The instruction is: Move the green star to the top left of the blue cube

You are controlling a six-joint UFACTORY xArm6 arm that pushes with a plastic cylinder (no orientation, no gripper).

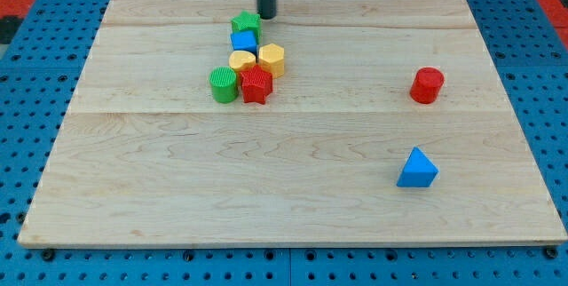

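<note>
Blocks crowd together in the camera view near the table's (293,170) top edge, left of its middle. At the head of the cluster sits the green star (246,23), and the blue cube (244,41) touches it from just below. Under the cube lie a yellow block (241,59) of rounded shape and, to its right, a yellow hexagonal block (272,59), both pressed close. Lowest in the group stand a green cylinder (224,84) and a red star (256,84) side by side, touching.

The dark rod comes down from the view's top, and the tip (266,16) rests just beside the green star's upper right corner, seemingly in contact with it.

Well apart, toward the table's right edge, stands a red cylinder (427,85); a blue triangular block (417,169) lies nearer the bottom right corner.

No claw exists on this arm, so nothing can be said of its state.
</note>
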